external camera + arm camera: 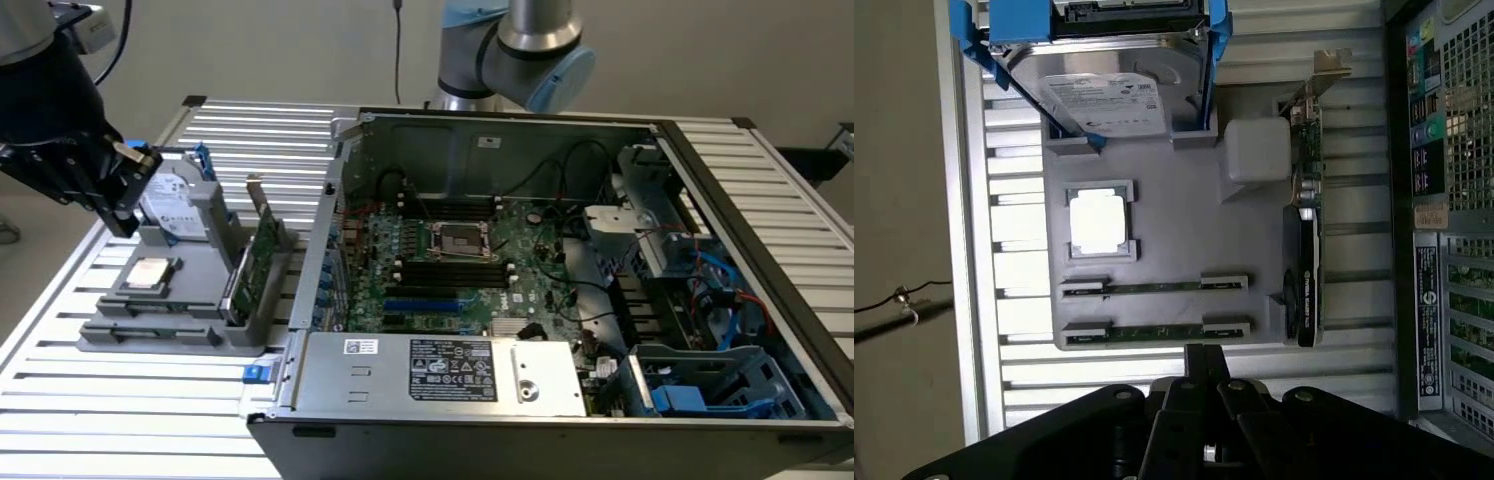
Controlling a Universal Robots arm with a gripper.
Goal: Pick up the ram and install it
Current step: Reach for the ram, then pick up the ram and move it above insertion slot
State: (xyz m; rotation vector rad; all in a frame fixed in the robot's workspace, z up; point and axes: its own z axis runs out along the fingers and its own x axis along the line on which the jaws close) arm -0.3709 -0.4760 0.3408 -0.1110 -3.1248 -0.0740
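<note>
Approach step: gripper (1199,352) (jaws closed, empty) positioned over ram (1154,328) in holder (1184,230); jaws not yet opened, alignment judged needed for grasp.

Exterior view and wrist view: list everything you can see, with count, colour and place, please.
table: one, silver slats
computer case: one, dark, open, on the table
motherboard: one, green, inside the case
power supply: one, silver, inside the case
grey holder: one, grey, on the table, exterior view's left of the case
ram sticks: two, green, on edge in the holder
hard drive: one, silver in blue bracket, on the holder
processor chip: one, silver, on the holder
grey post: one, grey, upright part of the holder
expansion card: one, green, upright at the holder's case-side edge
arm: one, grey and light blue, behind the case
gripper: one, black, shut, empty, hovering by the holder
</note>
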